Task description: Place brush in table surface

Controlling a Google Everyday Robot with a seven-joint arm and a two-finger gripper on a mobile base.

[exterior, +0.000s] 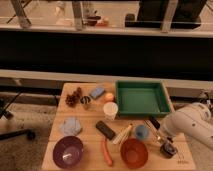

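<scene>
The brush, a small stubby black object with a paler top, is at my gripper, above the table surface near its front right corner. My gripper is at the end of the white arm, which reaches in from the right. It hovers above the table, with the brush at its fingers, near the little blue cup. The brush looks joined to the gripper.
A green tray sits at the back right. An orange bowl, a purple bowl, a black bar, a cream stick and a white cup fill the middle and front. A blue sponge and a pine cone lie at the back left.
</scene>
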